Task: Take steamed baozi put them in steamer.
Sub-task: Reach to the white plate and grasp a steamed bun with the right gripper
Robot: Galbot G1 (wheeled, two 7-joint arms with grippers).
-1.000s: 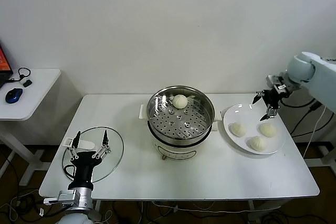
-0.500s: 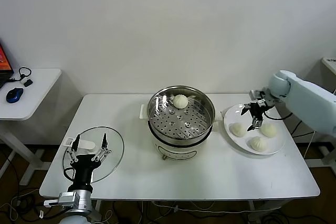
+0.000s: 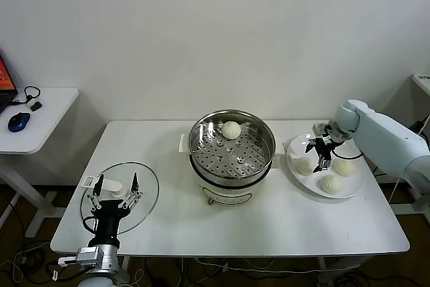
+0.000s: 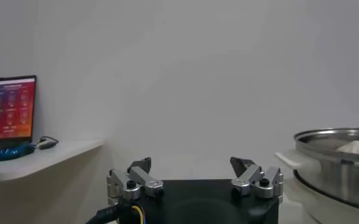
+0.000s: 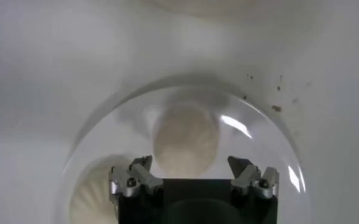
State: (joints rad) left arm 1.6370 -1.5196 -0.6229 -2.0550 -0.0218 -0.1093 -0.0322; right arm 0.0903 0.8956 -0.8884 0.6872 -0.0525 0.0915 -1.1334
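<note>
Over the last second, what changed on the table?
The right gripper moved leftward and down from the plate's far right edge to hang open over the leftmost baozi on the plate; nothing gripped yet. Unchanged: three baozi on the plate, one baozi in the steamer, left gripper open, parked over the glass lid.

Head view high over table (image 3: 269, 220); right wrist close, perhaps straight down, plate (image 5: 94, 131).

A plain white wall (image 3: 215, 31) fills the upper frame. A white table (image 3: 269, 223) spans the centre. At the left edge, a small white side table (image 3: 40, 115) holds a blue mouse (image 3: 18, 122).
</note>
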